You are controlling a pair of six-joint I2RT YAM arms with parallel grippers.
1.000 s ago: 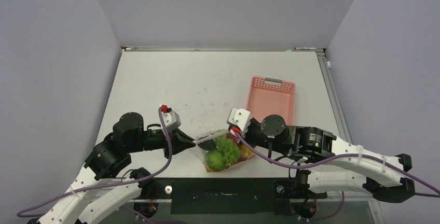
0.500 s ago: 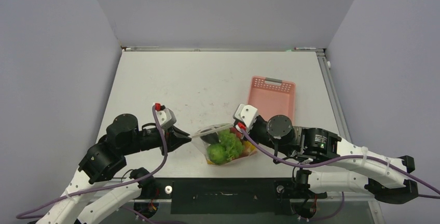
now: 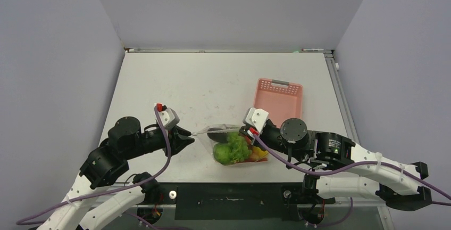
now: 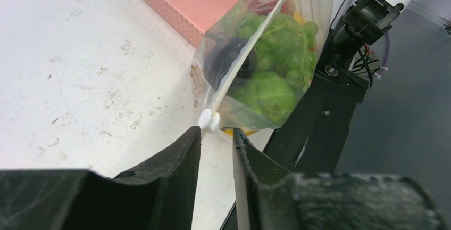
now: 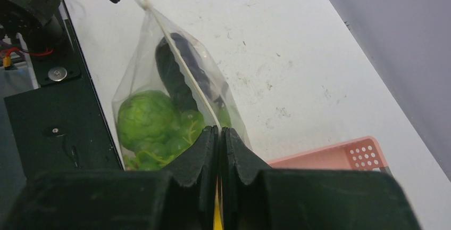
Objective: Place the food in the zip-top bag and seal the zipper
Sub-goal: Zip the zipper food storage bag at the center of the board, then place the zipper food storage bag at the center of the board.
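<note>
R1: White scuffed table (image 3: pixel 213 81), lilac walls. Where's the zip-top bag (image 3: pixel 234 147)?

R2: Just near-left of the pink basket (image 3: pixel 279 99), beside its near corner. Food (image 3: pixel 231 150) is all inside: green leafy piece, grapes, a dark piece, bits of red and yellow.

R1: Tools?

R2: Right tool (image 5: pixel 219 130) is clenched on the zipper (image 5: pixel 183 70), at the end nearer the basket, holding the mouth edge up. Left tool (image 4: pixel 216 134) is at the end away from the basket, jaws a little apart, nothing between them. White slider (image 4: pixel 209 119) sits just ahead of its tips, apart as far as I can tell.

R1: Step?

R2: Sealing, tail end I'd say. Strip reads as one closed line from slider to right tool. Can't tell whether the bit under the right tool's fingers is shut.

R1: Next?

R2: Probably check that last bit, then the left tool opens wide and takes hold of the bag, and the right tool lets go. Bag's floppy and full, so it could slump toward the table's near edge, away from the basket.
</note>
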